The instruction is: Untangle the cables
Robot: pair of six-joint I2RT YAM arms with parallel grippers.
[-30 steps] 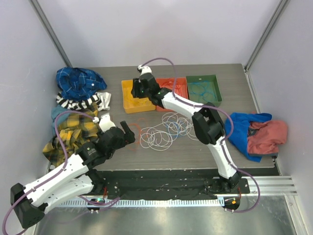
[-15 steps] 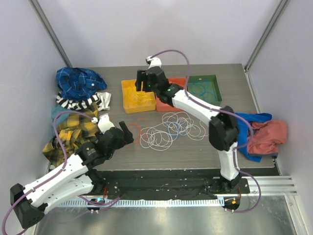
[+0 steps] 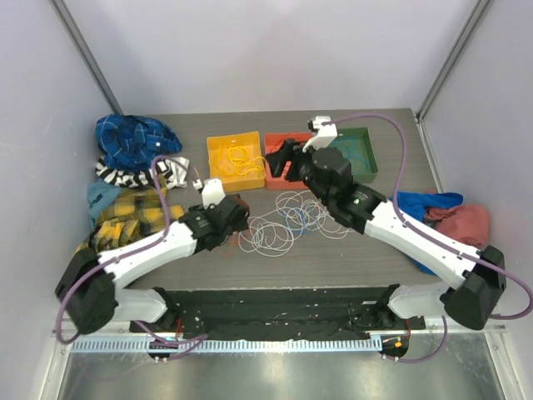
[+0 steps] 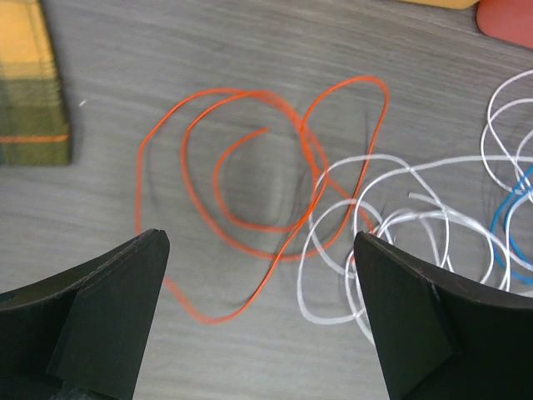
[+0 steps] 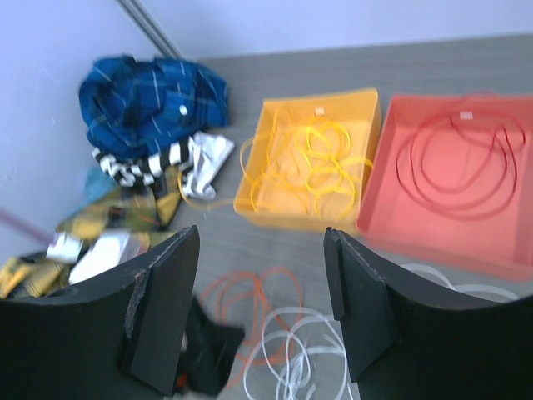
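My right tool [image 5: 260, 237], open and empty, has withdrawn from the yellow tray [image 5: 250, 158]. My left tool [image 4: 260, 242], open, has advanced over the orange cable [image 4: 305, 142], probably the next pick.

The right gripper [image 5: 260, 235], jaws apart, is framing a yellow tray [image 5: 250, 185] holding yellow cables [image 5: 321, 162] beside a red tray [image 5: 376, 204] holding red cables [image 5: 454, 162], with an orange cable [image 5: 250, 296] and white cables [image 5: 291, 350] lying nearer.

Orange cable [image 4: 310, 154], white cables [image 4: 375, 158]; seemingly plaid cloth [image 4: 29, 83]
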